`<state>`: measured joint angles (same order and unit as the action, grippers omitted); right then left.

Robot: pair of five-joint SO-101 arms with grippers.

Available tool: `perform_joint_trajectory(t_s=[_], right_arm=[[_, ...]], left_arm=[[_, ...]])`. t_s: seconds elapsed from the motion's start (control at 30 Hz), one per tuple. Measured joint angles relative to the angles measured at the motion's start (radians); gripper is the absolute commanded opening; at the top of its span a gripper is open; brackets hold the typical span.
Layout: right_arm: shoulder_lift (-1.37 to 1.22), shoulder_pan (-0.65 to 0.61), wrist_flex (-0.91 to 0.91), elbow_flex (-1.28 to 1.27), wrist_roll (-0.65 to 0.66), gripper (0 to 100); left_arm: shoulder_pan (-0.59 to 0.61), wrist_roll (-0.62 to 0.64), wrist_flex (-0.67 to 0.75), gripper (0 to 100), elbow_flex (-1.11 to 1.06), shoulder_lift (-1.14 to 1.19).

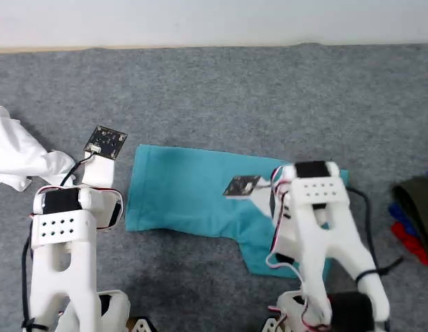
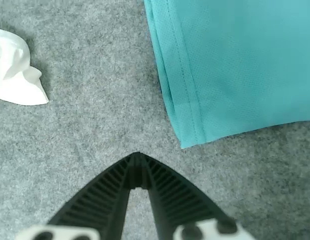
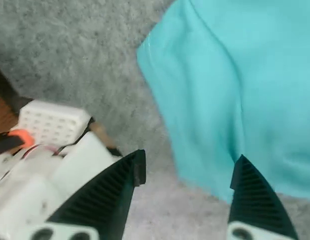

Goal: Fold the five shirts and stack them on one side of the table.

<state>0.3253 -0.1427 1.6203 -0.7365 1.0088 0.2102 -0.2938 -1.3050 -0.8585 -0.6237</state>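
On the grey table [image 1: 220, 90], the high view shows the teal shirt [image 1: 193, 190] flat in the middle, a white shirt [image 1: 16, 155] crumpled at the left edge and stacked clothes [image 1: 414, 207] at the right. In the left wrist view, the left gripper [image 2: 138, 159], jaws together, hangs beside the teal shirt's corner. In the right wrist view, the right gripper [image 3: 190, 170], jaws apart, hangs over its edge.

The teal shirt [image 2: 235, 65] just ahead of the left gripper [image 2: 138, 162] is matt, fine-meshed knit cloth with a stitched hem. The table cover [image 2: 94, 125] under it is grey, felt-like, rough and matt. The white shirt [image 2: 14, 70] off to that gripper's side is smoother cloth. The left gripper and right gripper [image 3: 190, 165] have fingers [image 3: 107, 195] of black, ribbed, matt plastic. The arm shells [image 1: 61, 238] are smooth white plastic.
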Motion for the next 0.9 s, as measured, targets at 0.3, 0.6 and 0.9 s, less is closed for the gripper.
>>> perform_joint_trajectory(t_s=[0.3,0.6,0.9], right_arm=[[0.038,-0.032,-0.347,-0.281,0.0,28.8],[0.069,-0.032,-0.493,-0.362,0.0,28.6],[0.071,-0.031,-0.509,-0.353,0.0,20.3]], left_arm=[[0.0,0.0,0.0,0,0.0,0.0],[0.0,0.0,0.0,0,0.0,0.0],[0.0,0.0,0.0,0,0.0,0.0]])
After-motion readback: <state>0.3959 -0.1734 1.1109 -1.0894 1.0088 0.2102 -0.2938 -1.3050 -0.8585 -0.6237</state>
